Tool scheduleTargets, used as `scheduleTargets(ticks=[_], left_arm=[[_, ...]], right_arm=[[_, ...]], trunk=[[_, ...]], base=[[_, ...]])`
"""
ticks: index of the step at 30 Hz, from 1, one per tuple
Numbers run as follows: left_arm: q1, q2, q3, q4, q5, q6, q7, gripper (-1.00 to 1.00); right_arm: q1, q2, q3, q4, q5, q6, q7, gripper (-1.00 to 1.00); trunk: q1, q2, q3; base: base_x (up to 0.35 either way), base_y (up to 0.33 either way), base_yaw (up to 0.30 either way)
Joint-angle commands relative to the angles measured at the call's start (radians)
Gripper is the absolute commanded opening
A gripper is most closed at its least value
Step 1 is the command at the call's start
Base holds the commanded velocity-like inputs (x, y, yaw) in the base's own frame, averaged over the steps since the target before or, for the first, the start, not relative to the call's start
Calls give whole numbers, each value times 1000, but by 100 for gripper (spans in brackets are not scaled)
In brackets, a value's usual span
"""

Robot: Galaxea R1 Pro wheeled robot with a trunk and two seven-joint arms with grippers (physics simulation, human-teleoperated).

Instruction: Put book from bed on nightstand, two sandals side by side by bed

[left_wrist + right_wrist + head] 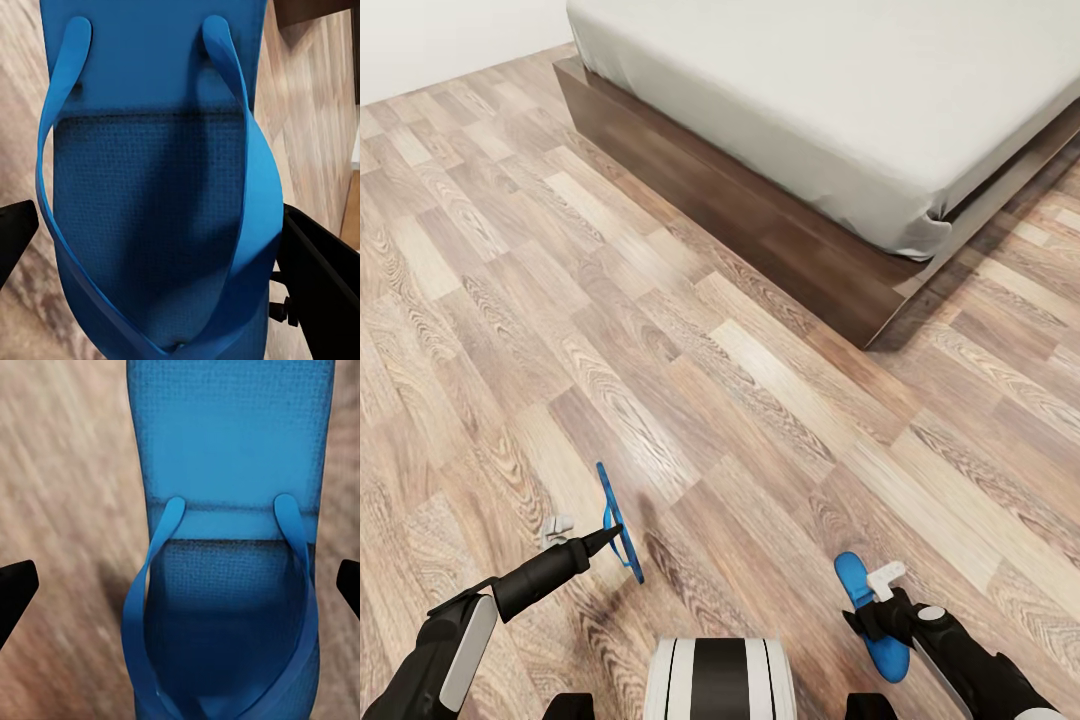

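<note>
You hold one bright blue flat sandal in each arm above the light wood-plank floor, a short way out from the corner of the large low bed with its dark brown platform frame and pale grey-white mattress. Your left gripper carries the left sandal on edge, sole turned sideways, so it shows in the head view as a thin blue blade; the left wrist camera looks straight onto its textured footbed and Y-shaped strap, with dark fingers at either flank. Those fingers appear to be pinching the sandal, though the contact itself is hidden. Your right gripper has the right sandal lying flatter, heel pointing towards the bed; the right wrist camera shows its footbed between two black fingertips set wide of the sole, so whether they clamp it cannot be told there. Both sandals hang well short of the bed's frame, which suggests they are being ferried towards it to be set down as a pair. The book is not among what you see here.
</note>
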Motion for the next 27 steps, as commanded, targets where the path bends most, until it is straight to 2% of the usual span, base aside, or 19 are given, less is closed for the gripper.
scheduleTargets(ticks=[1,12,19,27], left_arm=[[0,0,1,0,5,8,-2,-100],[0,0,1,0,6,8,-2,-100],[0,0,1,0,6,8,-2,-100],[0,0,1,0,6,8,-2,-100]], right_arm=[[0,-1,4,-2,-5,6,-1,100],[0,-3,-1,-2,-5,5,-1,100],[0,-3,-3,-2,-5,4,-2,100],[0,-4,-4,-2,-5,3,-3,100]], trunk=[[0,0,-1],[0,0,-1],[3,-2,-28],[3,-2,-28]], base=[[0,0,0],[0,0,0],[0,0,0],[0,0,0]])
